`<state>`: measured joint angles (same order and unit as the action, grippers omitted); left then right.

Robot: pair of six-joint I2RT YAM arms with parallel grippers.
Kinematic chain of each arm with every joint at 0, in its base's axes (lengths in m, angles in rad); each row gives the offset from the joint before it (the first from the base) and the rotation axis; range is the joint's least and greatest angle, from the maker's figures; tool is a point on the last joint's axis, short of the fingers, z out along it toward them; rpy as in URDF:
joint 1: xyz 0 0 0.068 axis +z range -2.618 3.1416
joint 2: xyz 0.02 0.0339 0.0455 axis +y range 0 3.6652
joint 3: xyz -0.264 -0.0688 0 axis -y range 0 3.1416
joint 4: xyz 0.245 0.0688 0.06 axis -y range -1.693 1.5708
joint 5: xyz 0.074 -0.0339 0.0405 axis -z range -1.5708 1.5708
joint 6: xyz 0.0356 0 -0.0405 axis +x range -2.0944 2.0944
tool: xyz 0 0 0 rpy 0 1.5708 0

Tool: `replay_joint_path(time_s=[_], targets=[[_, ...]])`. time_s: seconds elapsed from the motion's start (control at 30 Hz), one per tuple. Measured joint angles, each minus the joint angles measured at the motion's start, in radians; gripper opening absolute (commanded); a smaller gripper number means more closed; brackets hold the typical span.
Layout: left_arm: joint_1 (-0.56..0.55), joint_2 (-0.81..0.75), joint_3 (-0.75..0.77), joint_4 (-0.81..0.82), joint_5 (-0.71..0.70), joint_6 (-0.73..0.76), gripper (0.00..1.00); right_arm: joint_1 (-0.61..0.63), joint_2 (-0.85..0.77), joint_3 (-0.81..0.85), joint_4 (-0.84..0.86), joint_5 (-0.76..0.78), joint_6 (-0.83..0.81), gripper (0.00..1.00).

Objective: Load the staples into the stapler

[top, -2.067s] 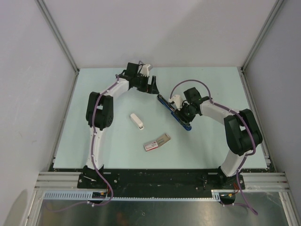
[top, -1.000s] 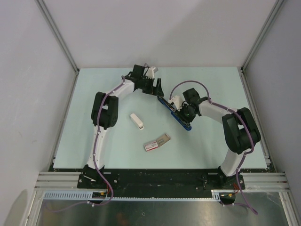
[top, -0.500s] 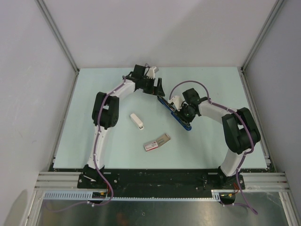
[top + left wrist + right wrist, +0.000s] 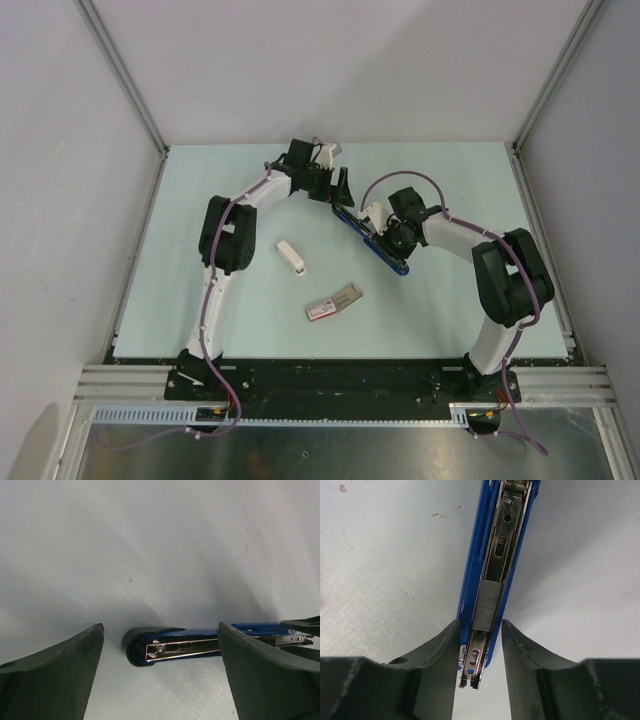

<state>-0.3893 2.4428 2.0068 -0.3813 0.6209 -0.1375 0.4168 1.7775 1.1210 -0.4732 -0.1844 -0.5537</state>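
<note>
The blue stapler point(image 4: 371, 238) lies opened out flat on the table, its metal channel up. A silvery strip of staples point(image 4: 490, 604) sits in the channel point(image 4: 501, 540). My right gripper point(image 4: 390, 236) straddles the channel's near end point(image 4: 480, 622); the left finger touches the blue side and a small gap shows at the right finger. My left gripper point(image 4: 343, 190) is wide open, low over the stapler's black-tipped far end point(image 4: 150, 647), one finger on each side point(image 4: 160, 627), not touching it. The pink-and-white staple box point(image 4: 333, 302) lies apart with its grey tray slid out.
A small white oblong object point(image 4: 291, 258) lies left of centre. The staple box lies in front of the stapler. Walls enclose the table on the left, back and right. The arms' bases stand on the black rail point(image 4: 340, 380) at the near edge.
My left gripper has moved right and a little forward, from the back of the table to the stapler's far end. The right arm, stapler and box have not moved.
</note>
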Motion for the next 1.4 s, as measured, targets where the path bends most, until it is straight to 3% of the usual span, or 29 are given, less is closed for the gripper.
replay_joint_path(time_s=[0.53, 1.4], targets=[[-0.012, 0.003, -0.013, 0.014, 0.022, -0.048, 1.0, -0.002, 0.005, 0.003, 0.014, 0.023, 0.002, 0.43], [-0.015, -0.081, -0.116, 0.019, -0.058, -0.106, 0.99, -0.002, 0.013, 0.011, 0.026, 0.023, 0.003, 0.43]])
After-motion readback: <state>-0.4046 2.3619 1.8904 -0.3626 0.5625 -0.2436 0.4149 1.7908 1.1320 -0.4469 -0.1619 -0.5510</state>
